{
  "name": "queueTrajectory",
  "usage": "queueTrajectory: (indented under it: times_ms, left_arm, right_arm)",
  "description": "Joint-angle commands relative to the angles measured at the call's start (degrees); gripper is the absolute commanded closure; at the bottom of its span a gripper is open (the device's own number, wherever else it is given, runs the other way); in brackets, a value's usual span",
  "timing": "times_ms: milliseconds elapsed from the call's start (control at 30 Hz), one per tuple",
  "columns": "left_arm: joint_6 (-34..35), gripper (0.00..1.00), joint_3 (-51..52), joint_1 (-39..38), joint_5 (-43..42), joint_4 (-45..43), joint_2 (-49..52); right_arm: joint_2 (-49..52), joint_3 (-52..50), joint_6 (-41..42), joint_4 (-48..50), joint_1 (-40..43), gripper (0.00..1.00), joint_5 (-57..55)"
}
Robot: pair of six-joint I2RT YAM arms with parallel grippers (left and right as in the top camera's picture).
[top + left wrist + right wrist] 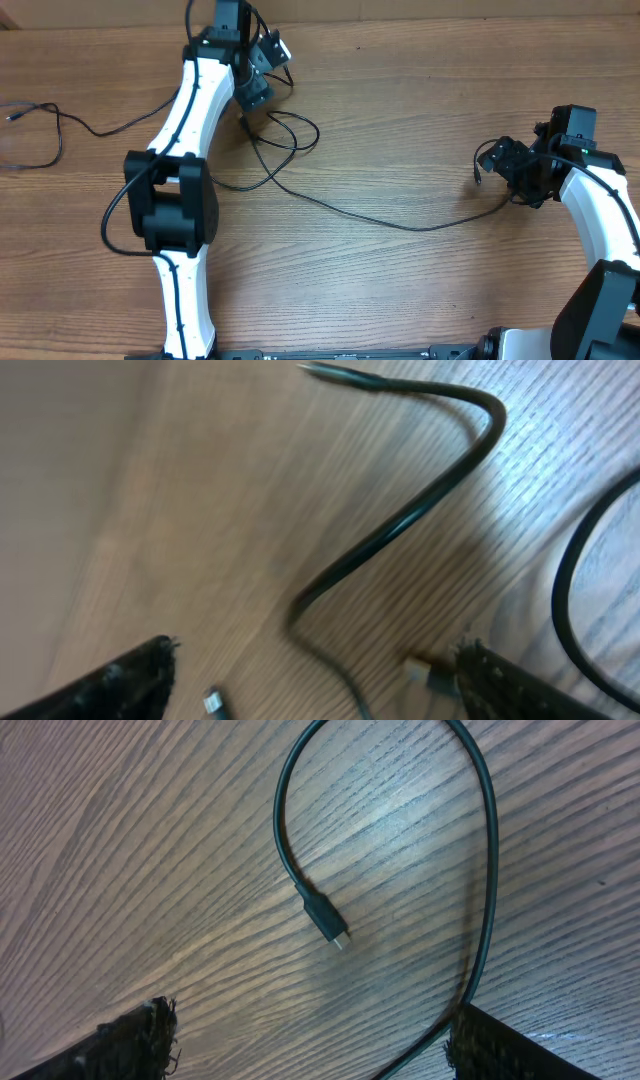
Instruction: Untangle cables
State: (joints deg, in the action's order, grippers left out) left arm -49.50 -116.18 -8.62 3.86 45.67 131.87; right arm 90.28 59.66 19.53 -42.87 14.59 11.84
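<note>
The cables are spread over the desk [400, 100]. One cord [95, 133] lies at the far left and runs in under the left arm. A knot of loops [290, 140] sits just beside the left pincer [318, 652], and from it a long strand [400, 226] runs across to the right pincer [312, 1015].

Both pincers are seen with fingers apart and nothing clamped. Between the left fingers, a bent length of cord [400, 525] lies flat on the wood with a small connector [428, 673] close to one finger. That view is blurred, so it cannot be told for certain whether the finger touches it. Under the right pincer, a free end is curled into an open loop, and its plug [322, 918] rests on the desk clear of both fingers.

The step in hand is judged to be a fresh grasp at each end of the long strand, with the knot not yet undone. For the next move, the left pincer would need to be lowered and closed on one cord of the knot. The right pincer would have to be shut on the strand near its plug, so that the two can be drawn apart without other loops being dragged along.
</note>
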Motion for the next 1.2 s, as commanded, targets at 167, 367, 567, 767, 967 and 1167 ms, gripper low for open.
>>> queueTrajectory:
  times_ms: [167, 367, 567, 767, 967, 1167]
  left_arm:
    - [-0.66, 0.96, -0.83, -0.35, -3.52, -3.08, 2.21]
    - [6.38, 0.96, -4.13, -0.11, -3.26, -2.23, -0.98]
    - [21.24, 0.96, -4.74, -0.09, -3.54, 1.40, -8.85]
    - [26.67, 0.96, -4.74, -0.39, -8.50, 14.67, -14.75]
    - [39.67, 0.96, -4.68, -0.42, -20.55, 28.50, -14.97]
    - [60.15, 0.96, -4.35, -1.68, -24.22, 32.06, -14.97]
  right_arm:
    - [-0.24, -0.24, 0.42, 0.35, 0.11, 0.13, 0.28]
    - [-0.24, -0.24, 0.42, -0.02, 0.11, 0.13, 0.28]
    - [-0.24, -0.24, 0.39, -0.46, 0.11, 0.12, 0.28]
    - [-0.24, -0.24, 0.39, -0.44, 0.11, 0.09, 0.28]
    - [-0.24, -0.24, 0.26, -0.46, 0.11, 0.08, 0.28]
    - [-0.24, -0.24, 0.20, -0.52, 0.11, 0.07, 0.28]
